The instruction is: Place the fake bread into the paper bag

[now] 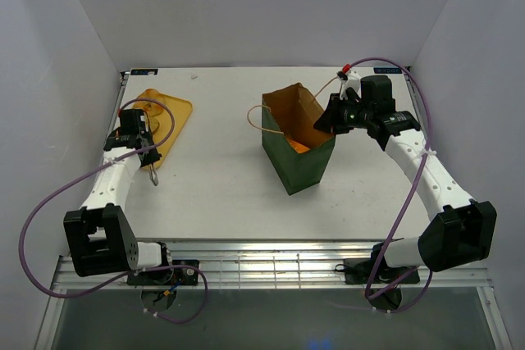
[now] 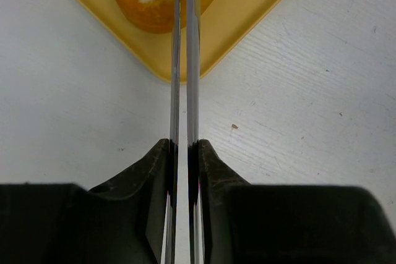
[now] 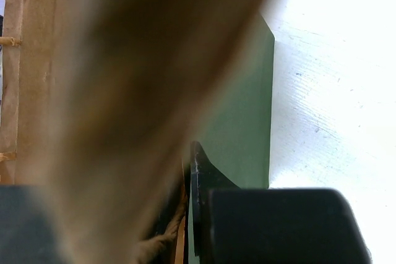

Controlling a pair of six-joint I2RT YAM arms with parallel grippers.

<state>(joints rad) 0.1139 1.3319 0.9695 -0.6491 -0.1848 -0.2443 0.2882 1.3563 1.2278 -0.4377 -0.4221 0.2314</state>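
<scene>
Currently, my left pincer [image 2: 183, 148] is squeezed tight on the metal tongs [image 2: 193, 60]. Their two blades run nearly parallel straight ahead and cross a round bread piece [image 2: 145, 4] on the yellow tray [image 2: 247, 23]. The blade tips lie beyond view, so a hold on the bread cannot be confirmed.

Risk: narrow blades may catch only an edge, and the piece could roll out on lifting.

My right pincer [image 1: 331, 120] is clamped on the rim of the paper bag [image 1: 305, 165]; a tug could tip it.

The tray's corner points back toward my left pincer. Open table [image 2: 309, 122] lies to its right, toward the bag, where one orange piece [image 1: 297, 144] lies inside.
</scene>
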